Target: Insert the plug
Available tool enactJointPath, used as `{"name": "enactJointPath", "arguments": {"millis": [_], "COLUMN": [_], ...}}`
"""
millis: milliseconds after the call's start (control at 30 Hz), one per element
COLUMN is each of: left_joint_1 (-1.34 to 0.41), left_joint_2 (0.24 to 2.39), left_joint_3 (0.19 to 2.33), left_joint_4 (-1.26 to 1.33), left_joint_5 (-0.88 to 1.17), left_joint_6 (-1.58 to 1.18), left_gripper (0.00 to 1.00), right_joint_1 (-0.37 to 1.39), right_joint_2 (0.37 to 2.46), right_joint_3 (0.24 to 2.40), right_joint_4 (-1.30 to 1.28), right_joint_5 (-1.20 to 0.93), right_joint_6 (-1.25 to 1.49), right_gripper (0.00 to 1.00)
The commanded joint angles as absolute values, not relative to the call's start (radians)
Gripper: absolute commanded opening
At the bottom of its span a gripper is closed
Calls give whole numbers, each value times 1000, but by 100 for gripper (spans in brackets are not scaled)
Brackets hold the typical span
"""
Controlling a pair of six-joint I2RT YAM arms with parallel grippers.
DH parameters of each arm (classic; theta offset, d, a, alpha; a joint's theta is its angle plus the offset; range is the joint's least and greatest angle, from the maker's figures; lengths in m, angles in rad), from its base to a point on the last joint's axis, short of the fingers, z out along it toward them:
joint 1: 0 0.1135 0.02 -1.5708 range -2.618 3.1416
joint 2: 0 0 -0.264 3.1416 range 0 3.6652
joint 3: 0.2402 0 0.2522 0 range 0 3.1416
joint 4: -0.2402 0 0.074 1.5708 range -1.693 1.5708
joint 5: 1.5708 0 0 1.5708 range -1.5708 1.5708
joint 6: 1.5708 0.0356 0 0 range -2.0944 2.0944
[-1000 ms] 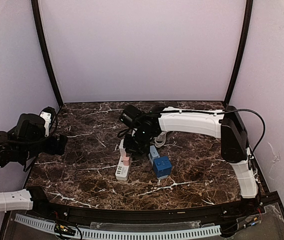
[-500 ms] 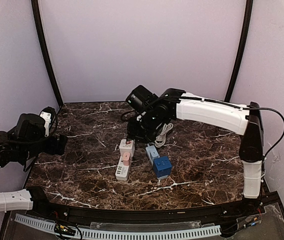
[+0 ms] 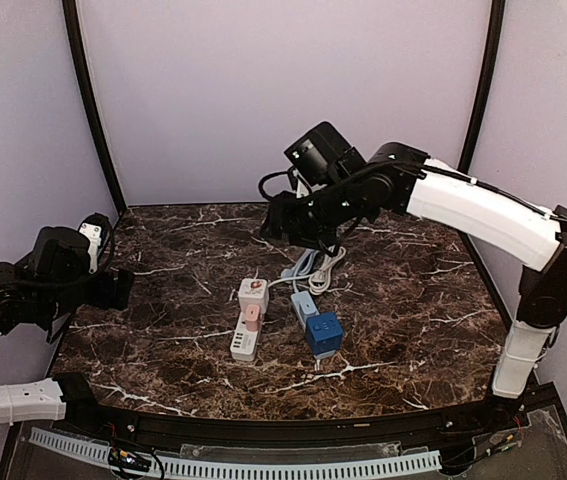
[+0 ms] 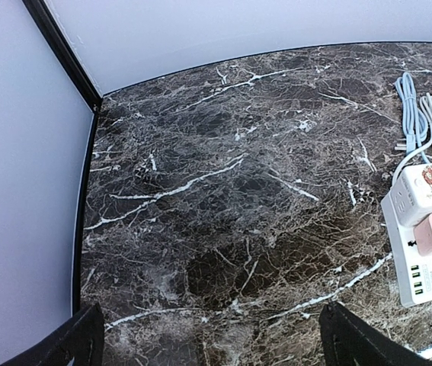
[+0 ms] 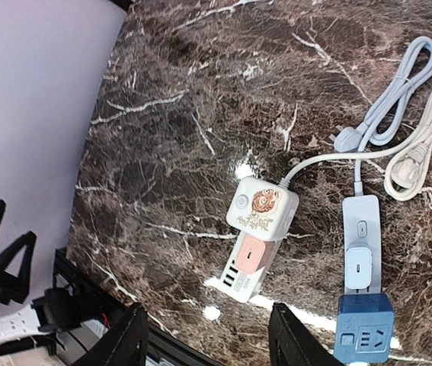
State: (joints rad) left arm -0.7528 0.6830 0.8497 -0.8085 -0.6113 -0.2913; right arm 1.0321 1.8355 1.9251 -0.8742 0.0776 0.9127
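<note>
"Fingers on your right side, what are they doing?"

"Spread wide, with nothing between them. My right gripper hangs high over the dark marble table and touches nothing. A second ago it was down on the strip. Since then I have lifted clear and swung back toward the far wall."

"And the left?"

"My left gripper is open wider and empty, parked near the table's left edge, well apart from everything. It has not shifted."

"So where is the plug?"

"Take it from the near side. The blue cube-shaped socket block sits on the near end of the pale blue-grey power strip, with a small white adapter just behind it. Beside that, to the left, lies the long white power strip. On it is the pink square charger, and touching that on the far side is the white cube-shaped plug with a round reddish emblem. It stands upright on the strip's far end, and it stayed put when I let go."

"Seated, then?"

"I judge so. It looks flush, but its prongs are hidden, so I can't swear to it. Beyond it lie only the two coiled cables, grey-blue and white, their own ends loose on the marble. If the plug is home, the task is all but done."
</note>
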Motion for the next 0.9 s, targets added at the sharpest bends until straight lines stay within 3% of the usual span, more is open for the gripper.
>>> {"name": "enactJointPath", "arguments": {"millis": [0, 100, 467, 867], "left_joint_1": [-744, -744, -744, -743], "left_joint_2": [667, 660, 676, 753], "left_joint_3": [843, 842, 842, 852], "left_joint_4": [-815, -814, -806, -781], "left_joint_5": [-611, -608, -577, -682], "left_joint_6": [-284, -283, -273, -243], "left_gripper": [99, 99, 99, 99], "right_joint_1": [1028, 1029, 1028, 1026], "right_joint_2": [1752, 1722, 1539, 1283], "right_joint_3": [1889, 1877, 1684, 1353], "right_joint_4": [-864, -874, -853, -803], "right_joint_5": [145, 172, 315, 525], "right_joint_6": [880, 872, 911, 826], "right_gripper": [66, 81, 98, 99]}}
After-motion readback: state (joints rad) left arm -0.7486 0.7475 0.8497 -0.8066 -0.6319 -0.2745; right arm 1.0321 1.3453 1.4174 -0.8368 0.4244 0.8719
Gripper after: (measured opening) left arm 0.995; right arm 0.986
